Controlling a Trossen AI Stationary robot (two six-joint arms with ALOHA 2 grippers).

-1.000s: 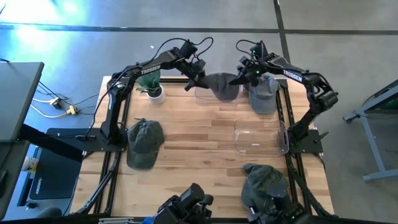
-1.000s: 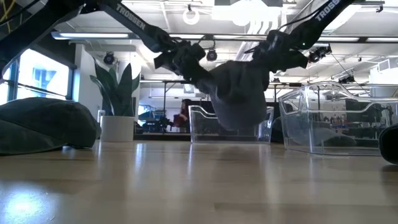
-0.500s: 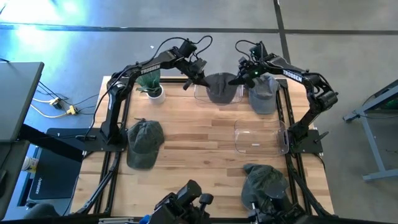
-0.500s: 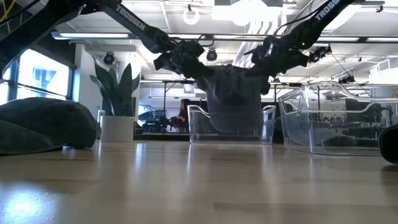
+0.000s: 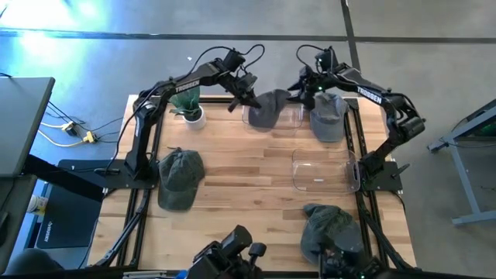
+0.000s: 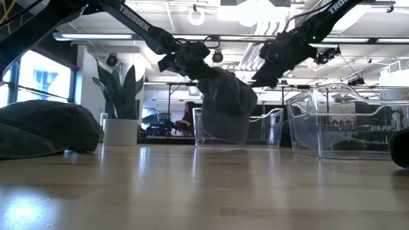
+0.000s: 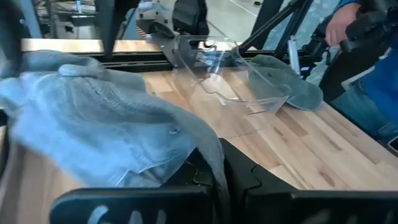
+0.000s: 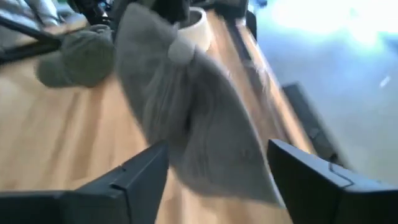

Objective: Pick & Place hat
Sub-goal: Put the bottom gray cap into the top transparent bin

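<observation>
hat, a grey cloth cap [image 5: 267, 108], hangs over the clear plastic bin [image 5: 288, 118] at twelve o'clock, pinched by the left gripper [image 5: 249, 99] for dropping in.

low view: it sags bin-ward (nearly in).

right wrist view: right gripper [image 8: 217, 168] gapes, released.

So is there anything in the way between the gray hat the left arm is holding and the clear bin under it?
Nothing visible. The left gripper holds the gray hat right over the open-topped clear bin. The right gripper, open, sits beside the hat, not beneath it.
</observation>
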